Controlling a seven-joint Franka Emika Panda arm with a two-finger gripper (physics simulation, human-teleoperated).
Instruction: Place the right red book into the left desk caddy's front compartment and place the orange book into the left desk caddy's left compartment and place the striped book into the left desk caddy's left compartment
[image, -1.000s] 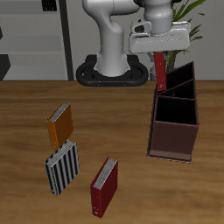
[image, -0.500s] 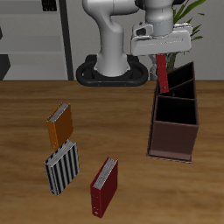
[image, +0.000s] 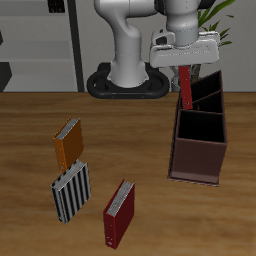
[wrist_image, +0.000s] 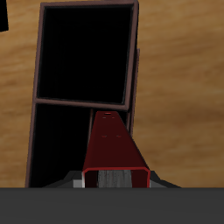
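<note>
Pincer (image: 186, 68) clamps a red book (image: 186, 86) upright above the desk caddy (image: 200, 140). First placement under way; next, lower it squarely into a compartment.

This looks like a study or home-office setting, rendered in simulation. A broad wooden table (image: 130, 140) with visible grain carries books and a dark reddish-brown desk caddy (image: 200, 140) with black-lined compartments, the sort used for stationery. Behind the table, at the far side, pale grey shelving (image: 40, 45) stands against the wall, and a green leafy potted plant (image: 222, 25) shows beside the robot's white base (image: 128, 75).
</note>
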